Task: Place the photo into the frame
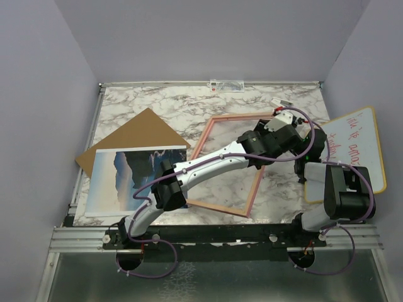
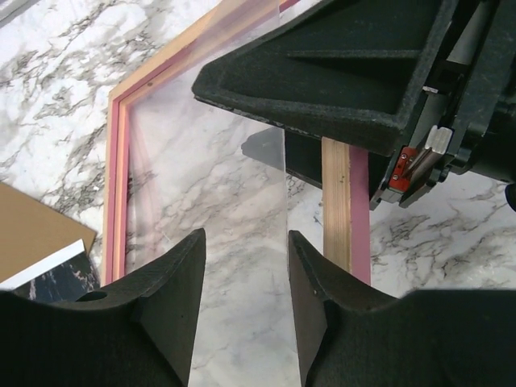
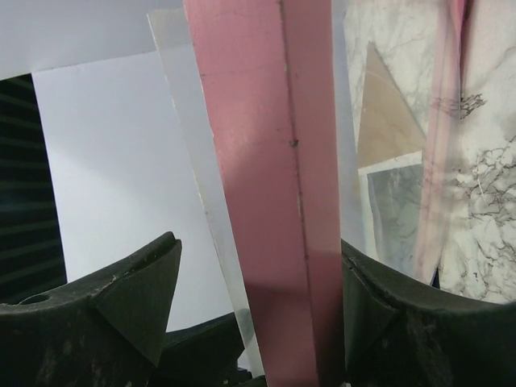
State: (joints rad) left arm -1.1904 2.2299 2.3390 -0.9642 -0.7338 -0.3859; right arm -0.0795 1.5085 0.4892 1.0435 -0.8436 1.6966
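Note:
The frame (image 1: 255, 190) lies pink and wood-rimmed in the middle of the marble table. The photo (image 1: 129, 179) of sea and cliffs lies at the left, partly on the brown backing board (image 1: 141, 129). My left gripper (image 1: 269, 146) reaches across the frame to its far right side. In the left wrist view it (image 2: 246, 242) is open above the clear pane (image 2: 210, 177), beside the rim (image 2: 347, 201). My right gripper (image 3: 262, 258) is open with the pink rim (image 3: 274, 201) between its jaws. The rim leans on the right finger, and the pane (image 3: 193, 121) stands apart from it.
A wood-edged whiteboard (image 1: 352, 148) with red writing lies at the right edge, under the right arm. The two grippers are very close together over the frame's right side. Grey walls enclose the table on three sides.

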